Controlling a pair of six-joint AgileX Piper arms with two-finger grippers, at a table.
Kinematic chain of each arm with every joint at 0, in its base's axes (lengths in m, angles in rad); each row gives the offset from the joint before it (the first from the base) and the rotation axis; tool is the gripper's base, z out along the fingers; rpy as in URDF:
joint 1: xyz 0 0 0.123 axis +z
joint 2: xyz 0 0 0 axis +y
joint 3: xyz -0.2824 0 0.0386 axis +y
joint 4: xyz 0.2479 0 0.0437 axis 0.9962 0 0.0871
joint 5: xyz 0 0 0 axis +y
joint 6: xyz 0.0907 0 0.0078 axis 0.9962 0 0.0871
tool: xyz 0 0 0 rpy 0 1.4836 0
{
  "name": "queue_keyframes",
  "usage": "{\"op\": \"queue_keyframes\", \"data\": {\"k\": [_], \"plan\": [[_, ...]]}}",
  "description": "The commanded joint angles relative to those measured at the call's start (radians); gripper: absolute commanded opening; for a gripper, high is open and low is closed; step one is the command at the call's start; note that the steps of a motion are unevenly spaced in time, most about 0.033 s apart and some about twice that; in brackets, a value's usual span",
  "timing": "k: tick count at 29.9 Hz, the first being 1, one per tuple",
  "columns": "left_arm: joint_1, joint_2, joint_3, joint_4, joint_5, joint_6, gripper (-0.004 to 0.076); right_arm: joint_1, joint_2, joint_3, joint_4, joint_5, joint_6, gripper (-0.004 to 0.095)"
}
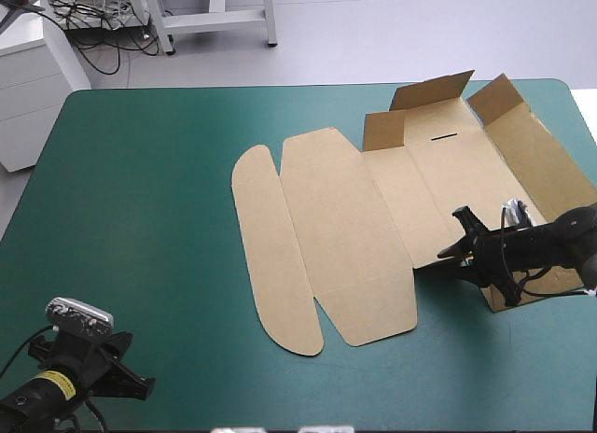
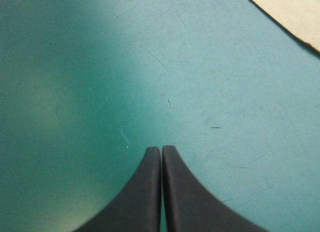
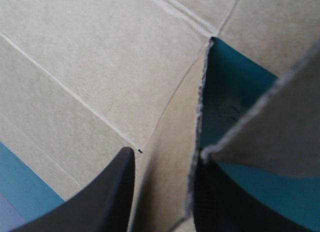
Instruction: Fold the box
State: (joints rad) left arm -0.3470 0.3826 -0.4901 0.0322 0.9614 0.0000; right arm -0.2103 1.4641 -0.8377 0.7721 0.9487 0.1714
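From above, the box [image 1: 373, 218] lies mostly flat on the surface [image 1: 140, 190], with the right gripper [image 1: 450, 235] at its near-right corner. The left gripper [image 2: 161, 149], closed, sits over bare surface, the box [image 2: 295, 12] edge ahead. The right gripper [image 3: 165, 154], narrowly parted, straddles a raised flap [image 3: 175, 132].

The left arm [image 1: 42, 391] is crouching low at the near left with its wrist aimed to the right. The left gripper [image 2: 161, 151] is pressing its two black fingers [image 2: 145, 192] together into one pointed arch, tips touching. The right arm [image 1: 560, 239] is reaching in low from the right, stretched out leftward, its wrist angled downward. The right gripper [image 1: 455, 235] is holding its fingers [image 3: 100, 202] apart, with a clear gap showing between the tips.
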Motion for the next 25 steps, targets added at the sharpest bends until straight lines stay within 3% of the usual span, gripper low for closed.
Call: {"op": "queue_keyframes", "data": {"k": [1, 9, 14, 20, 25], "plan": [[-0.004, 0.011, -0.034, -0.003, -0.052, -0.011, -0.0010, 0.000, -0.026, -0.032, -0.010, 0.017, 0.016, 0.0216], [-0.004, 0.011, -0.034, -0.003, -0.052, -0.011, -0.0010, 0.000, -0.026, -0.032, -0.012, -0.034, 0.016, -0.0022], [-0.004, 0.011, -0.034, -0.003, -0.052, -0.011, -0.0010, 0.002, -0.026, -0.032, -0.077, -0.047, 0.009, -0.0016], [-0.004, 0.011, -0.034, -0.003, -0.052, -0.011, -0.0010, 0.002, -0.024, -0.058, -0.262, -0.027, -0.031, -0.0008], [-0.004, 0.011, -0.034, -0.003, -0.052, -0.011, -0.0010, 0.004, -0.022, -0.180, -0.510, 0.041, -0.044, 0.0000]]}}
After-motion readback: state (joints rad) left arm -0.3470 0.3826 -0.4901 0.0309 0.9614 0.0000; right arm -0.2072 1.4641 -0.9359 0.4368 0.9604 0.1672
